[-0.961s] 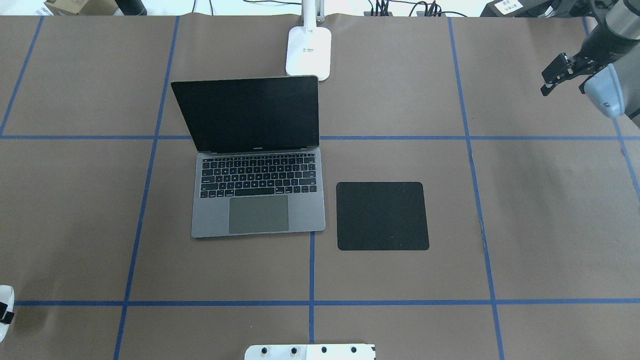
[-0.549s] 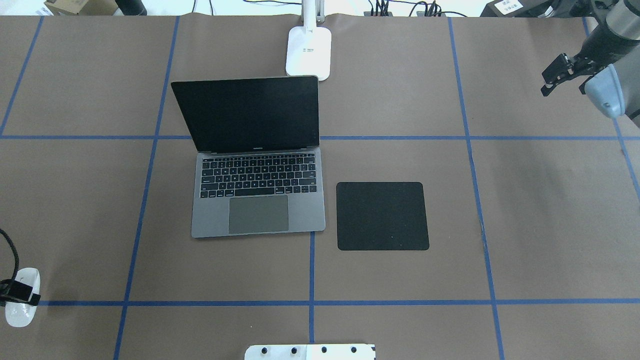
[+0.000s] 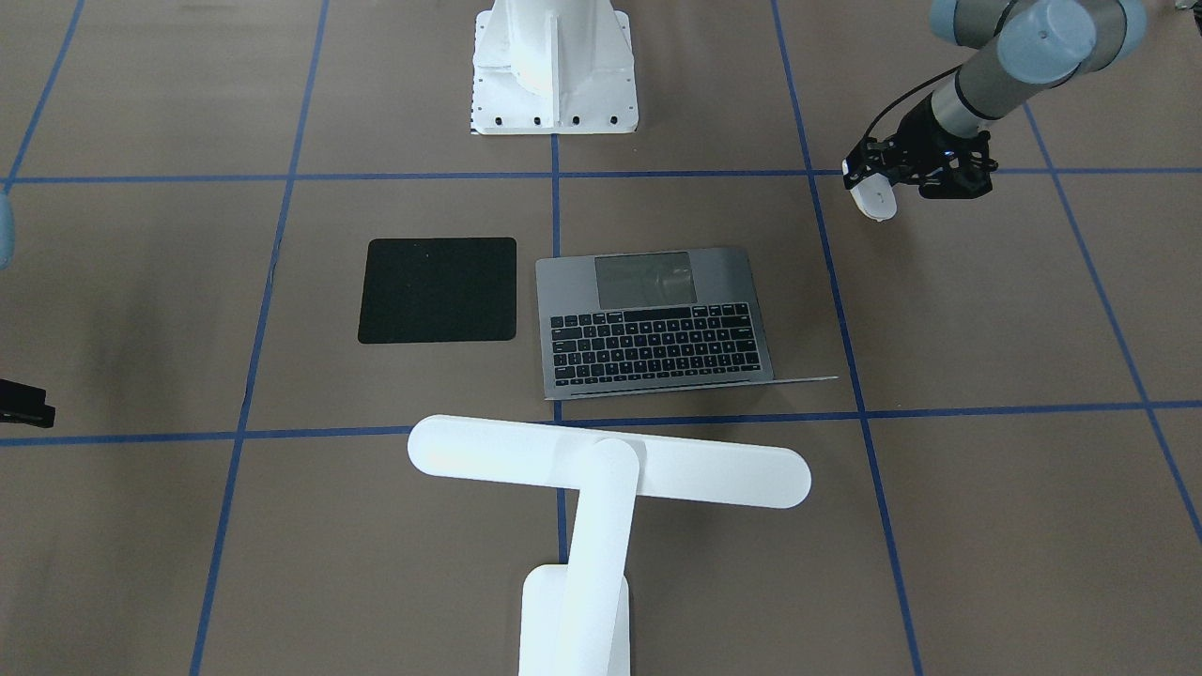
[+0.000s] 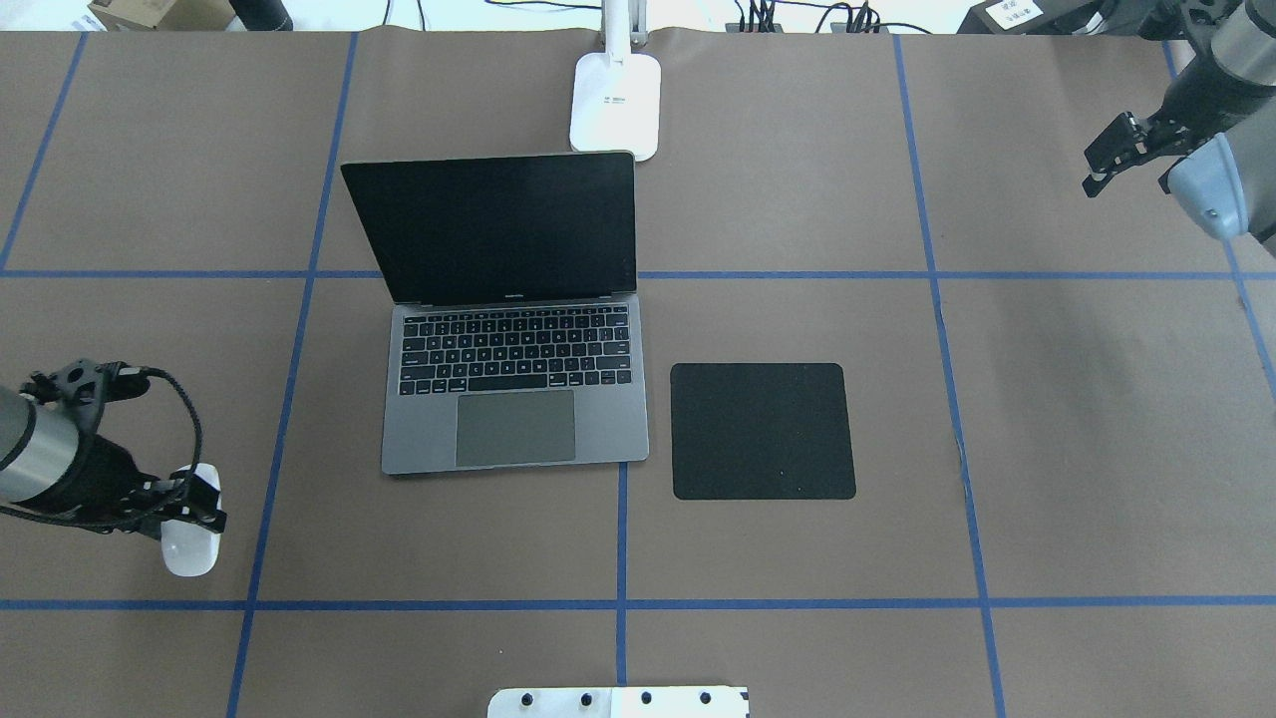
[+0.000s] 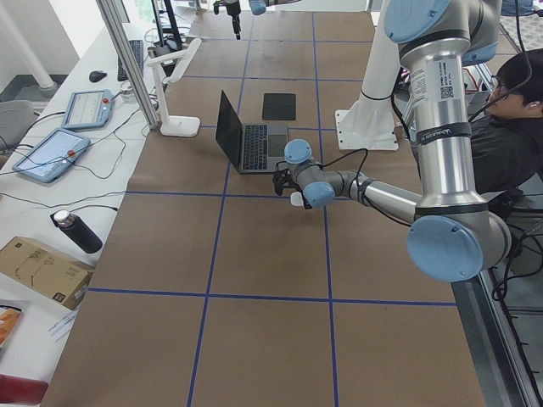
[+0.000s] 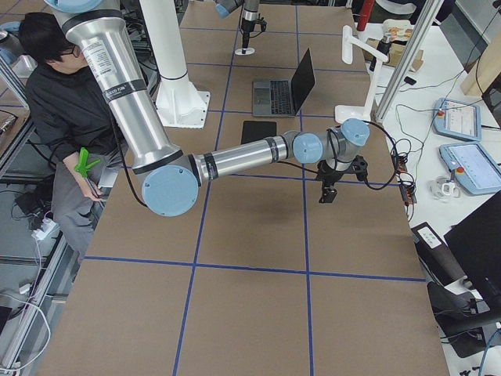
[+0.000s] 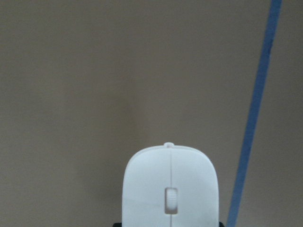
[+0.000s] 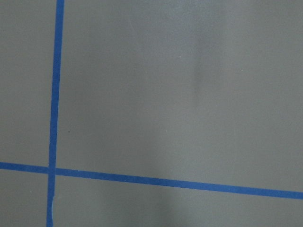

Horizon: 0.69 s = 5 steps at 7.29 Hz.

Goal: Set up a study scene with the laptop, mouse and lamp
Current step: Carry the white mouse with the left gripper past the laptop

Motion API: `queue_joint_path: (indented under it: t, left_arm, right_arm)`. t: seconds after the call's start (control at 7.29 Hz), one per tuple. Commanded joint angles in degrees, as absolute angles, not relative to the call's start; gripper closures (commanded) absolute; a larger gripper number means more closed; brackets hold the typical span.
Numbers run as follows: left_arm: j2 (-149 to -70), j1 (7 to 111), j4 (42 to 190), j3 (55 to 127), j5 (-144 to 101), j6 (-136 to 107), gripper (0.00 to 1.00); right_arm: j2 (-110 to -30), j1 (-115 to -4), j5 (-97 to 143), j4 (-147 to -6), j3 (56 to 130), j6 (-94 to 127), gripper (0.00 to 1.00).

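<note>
Front-facing view: the brown paper table cover (image 3: pixel 986 310) carried a grid of blue tape (image 3: pixel 657 176). The laptop (image 3: pixel 657 324) lay open near centre, with the black mat (image 3: pixel 439 289) just beside it at nine o'clock, the lamp (image 3: pixel 601 469) at six and the white pedestal (image 3: pixel 554 66) at twelve. The left gripper (image 3: pixel 871 183) pinched the mouse (image 3: pixel 876 202) at two o'clock, well apart from the laptop. Overhead view: the mouse sat at eight o'clock of the laptop. The right gripper (image 4: pixel 1109 160) hung at two o'clock, and its fingers were wide open. Left side view: a bench (image 5: pixel 25 212) held tablets (image 5: pixel 49 154), a bottle (image 5: pixel 76 231) and a box (image 5: pixel 38 270), and a person (image 5: pixel 509 136) sat at three o'clock. Left wrist view: the mouse was over bare paper. Right wrist view: only paper and crossed tape.
</note>
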State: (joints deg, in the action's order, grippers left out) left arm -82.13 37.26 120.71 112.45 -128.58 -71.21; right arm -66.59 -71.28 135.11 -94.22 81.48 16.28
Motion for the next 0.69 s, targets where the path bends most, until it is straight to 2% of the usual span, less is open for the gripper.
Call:
queue_joint_path:
  t: [0.0,0.55]
  left_arm:
    - [-94.0,36.9,109.6,112.8,-128.6,-75.2,1.0]
    - [-111.2,33.8,93.3,112.2,-128.4,-79.6,1.0]
  right_arm:
    - [-67.1,-71.3,135.2,-94.2,81.7,16.3,0.01]
    - [-67.8,-71.4,135.1,-94.2,81.7,16.3,0.01]
